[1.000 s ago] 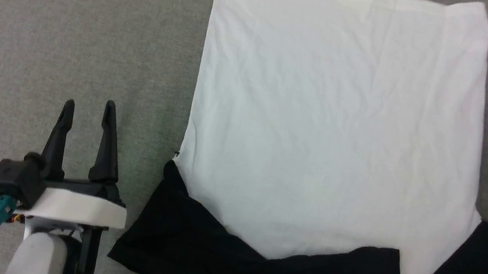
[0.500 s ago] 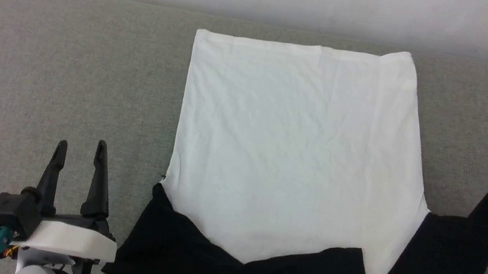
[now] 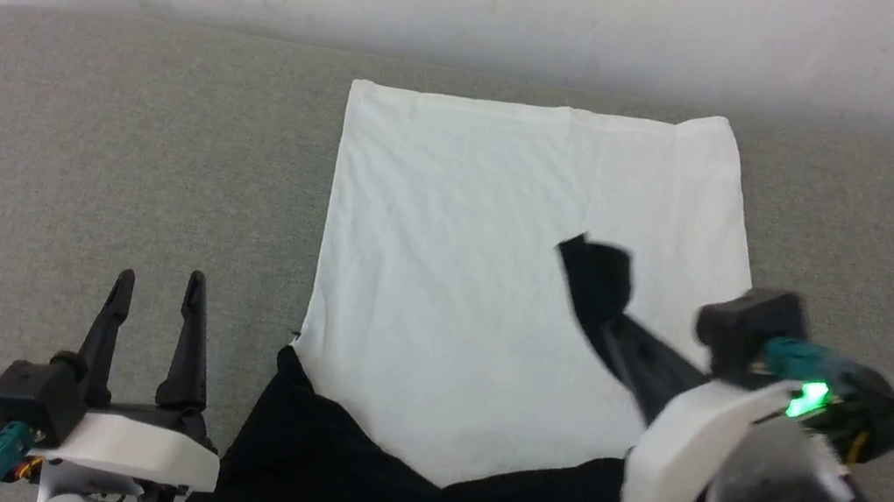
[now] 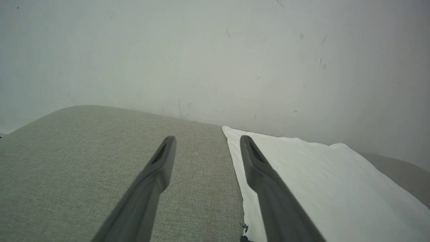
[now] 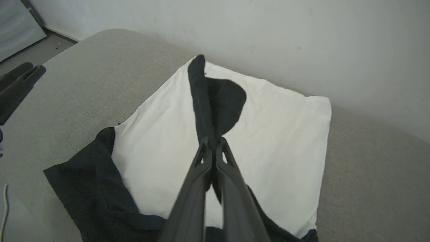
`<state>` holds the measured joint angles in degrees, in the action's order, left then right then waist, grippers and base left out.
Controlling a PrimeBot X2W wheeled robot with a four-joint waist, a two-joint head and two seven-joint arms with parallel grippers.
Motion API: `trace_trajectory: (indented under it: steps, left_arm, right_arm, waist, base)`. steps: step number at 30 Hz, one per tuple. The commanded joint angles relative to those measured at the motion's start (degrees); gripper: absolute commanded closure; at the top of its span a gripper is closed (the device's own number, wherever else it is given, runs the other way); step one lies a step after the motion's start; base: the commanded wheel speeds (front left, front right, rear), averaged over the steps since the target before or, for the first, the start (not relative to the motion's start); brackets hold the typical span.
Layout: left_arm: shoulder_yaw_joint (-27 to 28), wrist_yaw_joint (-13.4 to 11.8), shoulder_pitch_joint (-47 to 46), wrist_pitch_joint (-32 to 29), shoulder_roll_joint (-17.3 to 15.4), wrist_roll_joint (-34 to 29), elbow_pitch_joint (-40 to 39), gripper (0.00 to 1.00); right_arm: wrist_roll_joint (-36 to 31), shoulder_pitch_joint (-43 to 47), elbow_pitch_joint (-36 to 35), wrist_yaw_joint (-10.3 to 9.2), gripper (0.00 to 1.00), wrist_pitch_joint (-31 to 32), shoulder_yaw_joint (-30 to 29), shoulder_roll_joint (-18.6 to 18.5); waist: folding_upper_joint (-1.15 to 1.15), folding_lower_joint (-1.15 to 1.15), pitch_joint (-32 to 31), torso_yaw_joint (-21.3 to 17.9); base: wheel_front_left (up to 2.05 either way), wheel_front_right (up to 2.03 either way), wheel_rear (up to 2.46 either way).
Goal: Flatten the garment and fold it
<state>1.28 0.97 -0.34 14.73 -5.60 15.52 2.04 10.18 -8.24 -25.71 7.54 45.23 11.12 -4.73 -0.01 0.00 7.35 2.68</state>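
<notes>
The garment (image 3: 450,287) lies flat on the grey padded surface (image 3: 117,149), hem toward the pale wall (image 3: 484,0) and black shoulders at the near edge. Half a second ago its right sleeve trailed out sideways across the grey, well clear of the white body. Now the right gripper (image 3: 612,318) has come in from the lower right, and the black sleeve end (image 3: 596,273) hangs over the middle-right of the white panel. In the right wrist view the right gripper (image 5: 211,143) has its two fingers pressed together on the sleeve end (image 5: 218,97), and the cloth rises in a dark fold past the tips.

The left gripper (image 3: 161,277) sits where it was, over the bare grey just left of the shirt's folded black shoulder, jaws parted and holding nothing. Its own camera shows the fingers (image 4: 158,168) spread wide, with the white edge of the garment (image 4: 319,188) beside the right one. The head camera has tilted slightly since then.
</notes>
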Motion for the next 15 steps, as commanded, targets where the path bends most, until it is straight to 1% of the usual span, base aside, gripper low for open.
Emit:
trace_trajectory:
  steps: [1, 4, 9, 12, 15]
  left_arm:
    - [-0.2, 0.4, -0.1, 0.3, 0.2, -0.4, 0.3, 0.0]
    - [-0.3, 0.5, -0.1, 0.3, 0.4, -0.3, 0.4, 0.0]
    - [-0.5, 0.8, -0.3, 0.3, 0.7, -0.2, 0.8, 0.0]
    - [-0.5, 0.9, -0.4, 0.3, 0.8, -0.1, 1.1, 0.0]
    - [-0.3, 0.9, -0.3, 0.3, 0.9, -0.1, 1.2, 0.0]
  right_arm:
    - [0.6, 0.9, 2.2, -0.05, 1.0, -0.7, 2.6, 0.3]
    - [2.4, 1.7, 8.3, -0.05, 1.0, -2.4, 8.4, 1.0]
    - [3.7, 2.5, 19.3, -0.05, 1.0, -5.4, 15.6, 1.6]
    - [4.6, 2.9, 24.7, -0.05, 1.0, -6.4, 18.0, 1.8]
    - [5.3, 3.1, 28.0, -0.05, 1.0, -6.5, 19.0, 1.8]
  waist:
    - [0.01, 0.0, 0.1, 0.4]
    - [0.01, 0.0, 0.3, 0.9]
    - [0.01, 0.0, 0.5, 1.5]
    - [0.01, 0.0, 0.5, 1.8]
    - [0.01, 0.0, 0.5, 1.7]
  base:
    - [0.0, 0.0, 0.0]
    - [0.0, 0.0, 0.0]
    - [0.0, 0.0, 0.0]
    - [0.0, 0.0, 0.0]
    - [0.0, 0.0, 0.0]
